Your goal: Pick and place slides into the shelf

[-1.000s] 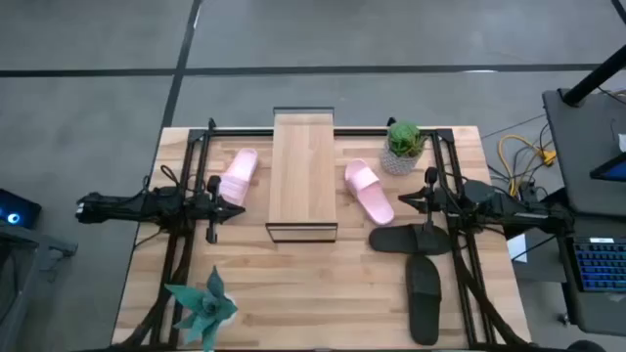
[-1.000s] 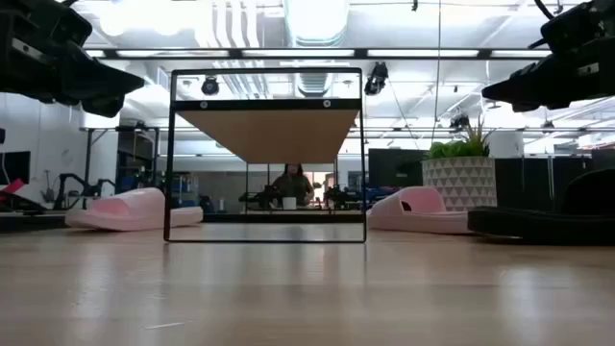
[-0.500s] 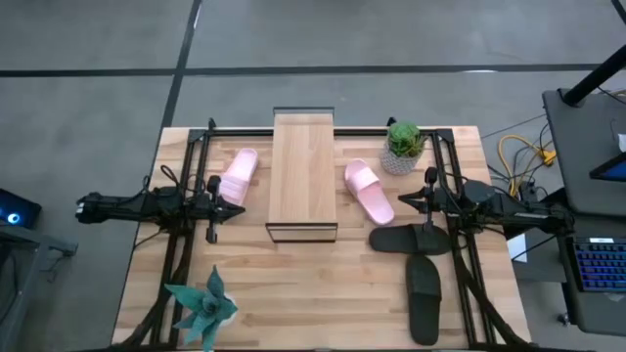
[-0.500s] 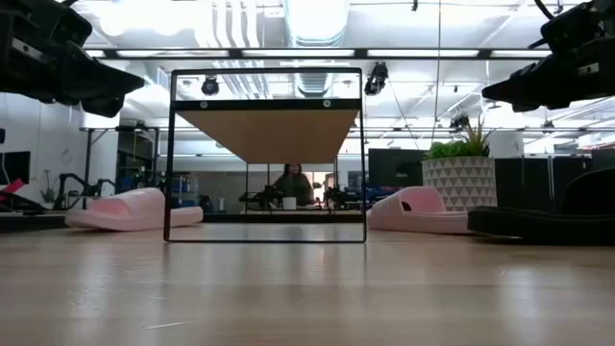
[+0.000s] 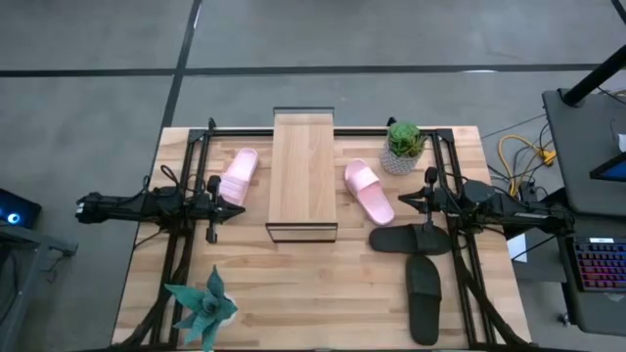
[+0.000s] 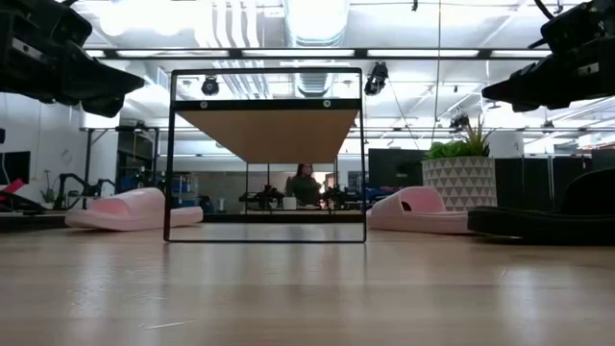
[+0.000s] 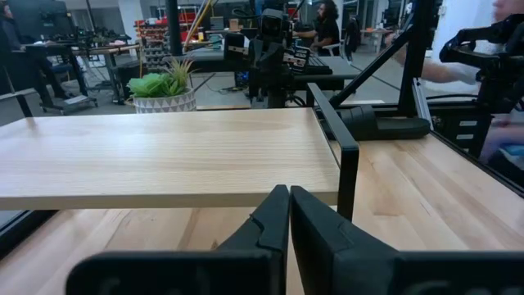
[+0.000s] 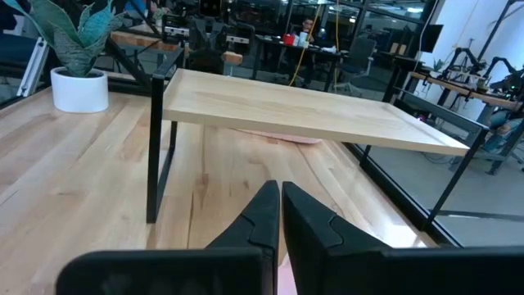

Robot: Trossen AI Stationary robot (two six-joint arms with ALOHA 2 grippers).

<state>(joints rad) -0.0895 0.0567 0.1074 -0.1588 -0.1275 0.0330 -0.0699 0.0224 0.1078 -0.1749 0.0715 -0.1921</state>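
Sitting untouched: 2 pink slides (image 5: 238,176) (image 5: 369,191) flank shelf (image 5: 302,171), 2 black (image 5: 409,239) (image 5: 424,297) by right gripper (image 5: 408,202); both claws closed, empty

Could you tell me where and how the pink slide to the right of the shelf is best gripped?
Probably by its wide strap, from above. The pink slide lies sole-down on the table, apart from the shelf, its raised strap nearest the potted plant. The right gripper, shut, sits just beside it; the fingers could close across the strap's open arch, or pinch one sole edge.
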